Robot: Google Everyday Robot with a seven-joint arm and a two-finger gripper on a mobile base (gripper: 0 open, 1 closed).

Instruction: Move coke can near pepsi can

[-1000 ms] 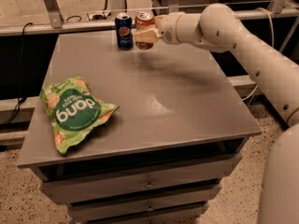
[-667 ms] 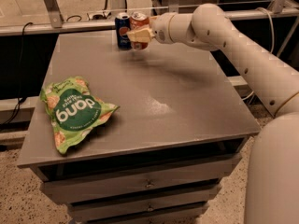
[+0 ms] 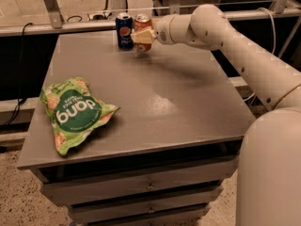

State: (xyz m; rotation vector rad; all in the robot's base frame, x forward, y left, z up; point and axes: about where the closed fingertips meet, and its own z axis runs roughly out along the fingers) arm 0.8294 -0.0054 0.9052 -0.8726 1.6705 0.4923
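The coke can (image 3: 142,21), red-orange with a silver top, is upright at the far edge of the grey table (image 3: 183,112). It is right beside the pepsi can (image 3: 124,30), the dark blue can with a round logo, which stands just to its left. My gripper (image 3: 143,36) reaches in from the right at the end of the white arm and is opening around the coke can, its pale fingers (image 3: 146,35) across the can's middle. The coke can's lower part is partly hidden by the fingers.
A green chip bag (image 3: 73,111) lies on the table's front left. Drawers (image 3: 150,186) sit under the tabletop. A metal rail (image 3: 84,25) and dark shelving run behind the table. My white arm (image 3: 244,51) spans the right side.
My gripper has carried the coke can a little to the left, so it now sits closer beside the pepsi can. The chip bag has not moved.
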